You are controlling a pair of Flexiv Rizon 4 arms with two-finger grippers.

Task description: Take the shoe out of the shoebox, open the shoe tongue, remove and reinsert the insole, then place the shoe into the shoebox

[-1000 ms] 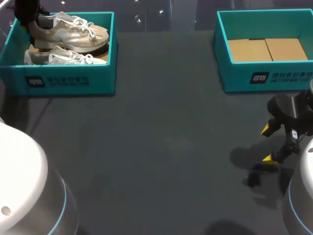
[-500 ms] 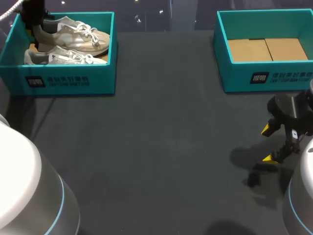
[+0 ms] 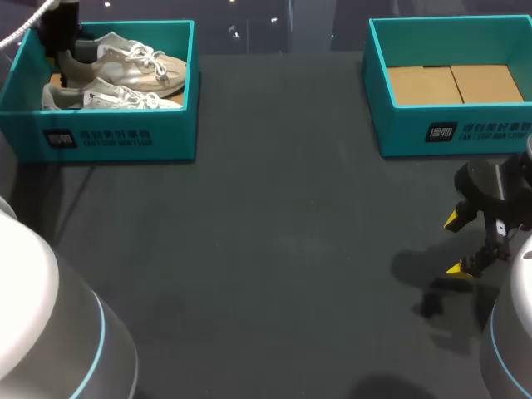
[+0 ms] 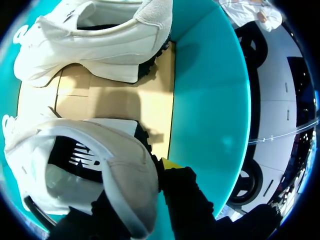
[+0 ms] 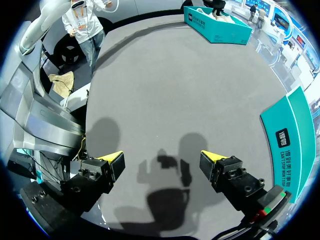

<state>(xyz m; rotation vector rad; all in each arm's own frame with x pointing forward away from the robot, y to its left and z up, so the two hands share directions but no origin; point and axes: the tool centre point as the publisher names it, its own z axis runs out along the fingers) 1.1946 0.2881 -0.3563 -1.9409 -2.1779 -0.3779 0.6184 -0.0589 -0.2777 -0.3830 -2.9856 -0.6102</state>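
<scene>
Right now your left fingers [image 4: 168,164] are clamped on the heel of the shoe [image 4: 95,170]. The back of the heel sits between them. One yellow tip presses on its outer side, and the other tip is hidden by the shoe. From the head view, that shoe [image 3: 137,60] lies in the far half of the left shoebox [image 3: 125,133], heel to the left and toe to the right, laces up. The pictures do not show whether its sole rests on the box floor.

A second shoe [image 3: 108,98] lies just nearer in the same box, pointing the same way. In the left wrist view it is ahead of the fingers, with brown cardboard floor [image 4: 115,100] showing between the pair.

Your right fingers [image 5: 114,161] stand wide apart with nothing between them. They hang over the bare dark worktop [image 3: 274,249] at the near right, and their shadow lies on it below. The right shoebox [image 3: 449,129] stands at the far right, just beyond those fingers, and only its brown cardboard bottom [image 3: 453,83] shows inside. The two boxes are well apart.
</scene>
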